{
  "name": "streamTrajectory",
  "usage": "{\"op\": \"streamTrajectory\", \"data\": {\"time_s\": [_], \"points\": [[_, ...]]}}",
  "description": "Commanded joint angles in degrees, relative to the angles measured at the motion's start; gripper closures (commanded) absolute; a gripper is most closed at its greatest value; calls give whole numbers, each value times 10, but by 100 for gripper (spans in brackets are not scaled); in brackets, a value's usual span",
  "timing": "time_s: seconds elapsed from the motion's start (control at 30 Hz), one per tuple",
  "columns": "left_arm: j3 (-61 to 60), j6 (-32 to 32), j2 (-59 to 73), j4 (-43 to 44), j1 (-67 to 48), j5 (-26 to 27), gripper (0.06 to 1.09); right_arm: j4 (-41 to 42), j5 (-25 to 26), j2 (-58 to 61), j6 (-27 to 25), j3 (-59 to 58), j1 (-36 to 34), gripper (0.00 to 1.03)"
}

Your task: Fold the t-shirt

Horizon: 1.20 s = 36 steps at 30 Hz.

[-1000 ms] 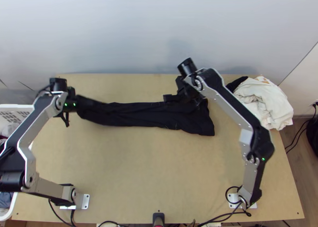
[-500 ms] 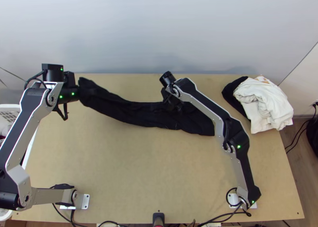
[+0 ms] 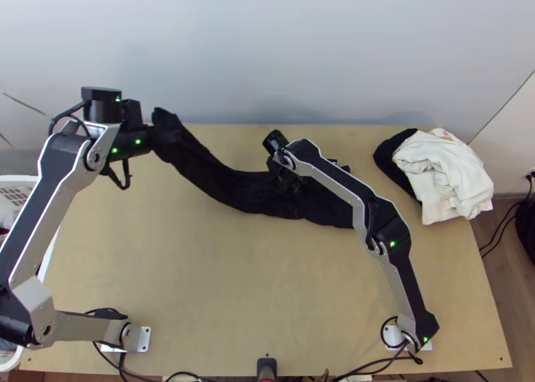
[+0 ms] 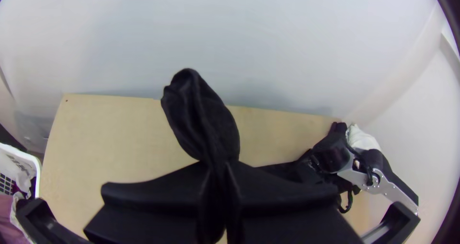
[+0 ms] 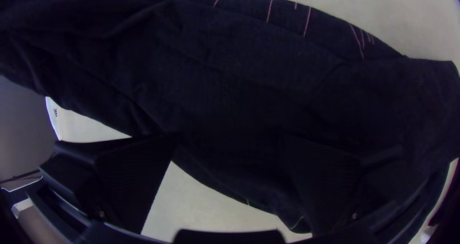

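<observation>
The black t-shirt (image 3: 251, 189) lies as a long narrow strip across the table's middle, its left part raised off the table. At that raised end is my left gripper (image 3: 152, 140); in the left wrist view the left gripper (image 4: 219, 177) is shut on the bunched cloth, a loop of it sticking out past the fingers. My right gripper (image 3: 289, 181) is over the middle of the strip. In the right wrist view the right gripper (image 5: 230, 148) has its fingers wide apart, with the dark cloth (image 5: 215, 71) spread out below and between them.
A heap of white cloth (image 3: 445, 168) with a black piece (image 3: 394, 156) beside it lies at the table's back right corner. A white basket (image 3: 19, 184) with clothes stands off the left edge. A grey-white wall rises behind the table (image 3: 221, 281).
The left gripper has risen toward the back, lifting the t-shirt's left end. The right gripper has come down over the strip's middle, shifting only slightly left.
</observation>
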Motion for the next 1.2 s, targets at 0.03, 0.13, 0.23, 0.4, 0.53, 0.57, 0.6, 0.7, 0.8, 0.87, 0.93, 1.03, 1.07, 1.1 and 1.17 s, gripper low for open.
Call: {"op": "streamTrajectory", "data": {"time_s": [0.03, 0.13, 0.23, 0.4, 0.53, 0.57, 0.6, 0.7, 0.8, 0.87, 0.93, 1.03, 1.07, 1.1, 1.17], "points": [[29, -30, 36, 1, -37, -2, 105, -18, -3, -93, 0, 2, -36, 4], [35, -39, 48, 6, -58, -2, 105, -59, -24, -138, -9, 27, -52, 4], [54, -49, 61, 10, -84, -4, 105, -126, -43, -168, -16, 93, -67, 4], [77, -53, 86, 13, -153, -9, 105, -163, -50, -229, -17, 104, -100, 4], [87, -53, 115, 29, -214, -19, 105, -188, -52, -280, -12, 52, -146, 4], [91, -53, 124, 32, -228, -25, 105, -189, -55, -296, -11, 39, -161, 4], [93, -53, 135, 39, -242, -32, 105, -189, -59, -311, -9, 27, -175, 4], [105, -60, 168, 62, -276, -49, 105, -185, -62, -348, -3, -9, -214, 4], [128, -64, 208, 80, -305, -75, 105, -169, -62, -376, 7, -43, -255, 4], [154, -64, 240, 94, -321, -95, 105, -166, -61, -388, 7, -57, -279, 4], [189, -69, 275, 98, -332, -110, 105, -163, -61, -397, 7, -65, -290, 4], [248, -75, 328, 98, -343, -112, 105, -163, -60, -402, 16, -74, -299, 4], [271, -75, 348, 97, -349, -113, 105, -163, -60, -404, 18, -78, -301, 4], [290, -75, 365, 97, -353, -115, 105, -163, -60, -405, 20, -80, -302, 4], [326, -75, 398, 96, -362, -120, 105, -157, -58, -409, 23, -89, -303, 4]]}}
